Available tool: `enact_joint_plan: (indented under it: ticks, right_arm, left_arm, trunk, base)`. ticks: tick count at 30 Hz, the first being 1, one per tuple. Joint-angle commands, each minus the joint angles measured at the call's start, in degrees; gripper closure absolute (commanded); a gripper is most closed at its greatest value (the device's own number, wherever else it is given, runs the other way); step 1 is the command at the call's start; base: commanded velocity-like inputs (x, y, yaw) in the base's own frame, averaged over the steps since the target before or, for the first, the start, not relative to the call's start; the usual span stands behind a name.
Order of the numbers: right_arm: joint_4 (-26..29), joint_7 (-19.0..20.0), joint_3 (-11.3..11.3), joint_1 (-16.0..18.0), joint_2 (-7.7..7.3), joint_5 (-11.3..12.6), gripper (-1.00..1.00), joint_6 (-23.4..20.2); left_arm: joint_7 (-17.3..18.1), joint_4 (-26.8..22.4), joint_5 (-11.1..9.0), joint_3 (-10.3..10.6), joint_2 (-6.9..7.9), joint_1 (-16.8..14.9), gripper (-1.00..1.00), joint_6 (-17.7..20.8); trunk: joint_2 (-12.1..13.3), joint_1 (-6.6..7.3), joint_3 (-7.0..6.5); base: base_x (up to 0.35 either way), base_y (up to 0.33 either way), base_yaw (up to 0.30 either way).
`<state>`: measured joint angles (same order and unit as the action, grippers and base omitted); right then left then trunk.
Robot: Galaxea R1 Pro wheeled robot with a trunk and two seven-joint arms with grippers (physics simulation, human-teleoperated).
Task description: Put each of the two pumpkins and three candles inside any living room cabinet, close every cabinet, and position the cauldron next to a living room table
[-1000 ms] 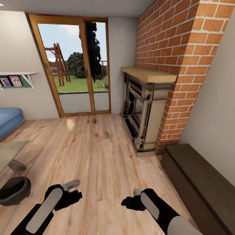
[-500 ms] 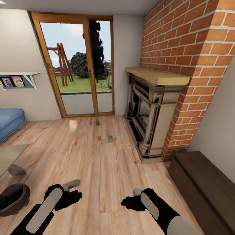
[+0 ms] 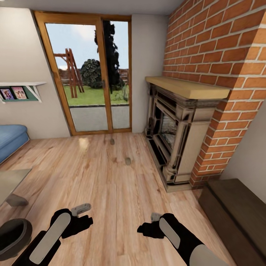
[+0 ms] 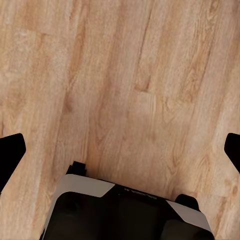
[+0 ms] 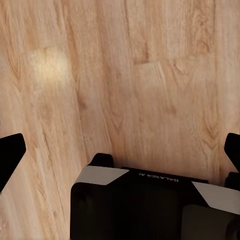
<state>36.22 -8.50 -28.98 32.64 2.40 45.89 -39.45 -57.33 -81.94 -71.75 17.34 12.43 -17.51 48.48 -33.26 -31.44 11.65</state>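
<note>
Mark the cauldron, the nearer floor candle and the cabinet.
cauldron (image 3: 14, 236), head view, on its rim.
nearer candle (image 3: 128, 161), head view, on its side.
cabinet (image 3: 236, 207), head view, on its top.

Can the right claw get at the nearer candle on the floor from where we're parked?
Probably not yet. The right claw hangs open low by the base, and the nearer candle stands well ahead across bare floor; nothing blocks the way.

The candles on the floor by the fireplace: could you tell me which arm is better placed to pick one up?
Probably the right. The nearer candle lies ahead, slightly right of centre, closer to the right gripper than the left gripper. Both grippers are open and empty, and both are far off.
</note>
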Motion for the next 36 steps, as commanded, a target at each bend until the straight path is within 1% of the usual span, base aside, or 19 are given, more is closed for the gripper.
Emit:
enact_joint_plan:
  ticks: [1,36]
  right_arm:
    - [0.08,-0.54,-0.2,0.06,-0.03,0.6,-1.0,-0.1]
    - [0.08,-0.55,-0.2,0.06,0.06,0.57,-1.0,-0.04]
  left_arm:
    - [-0.59,-0.06,-0.51,0.13,0.05,-0.07,-1.0,0.03]
    - [-0.59,-0.06,-0.59,0.15,0.05,-0.07,-1.0,0.03]
  trunk:
    - [-0.09,-0.05,0.1]
    - [-0.09,-0.05,0.1]
  base:
    - [0.306,0.095,0.0]
    - [0.31,0.077,0.0]
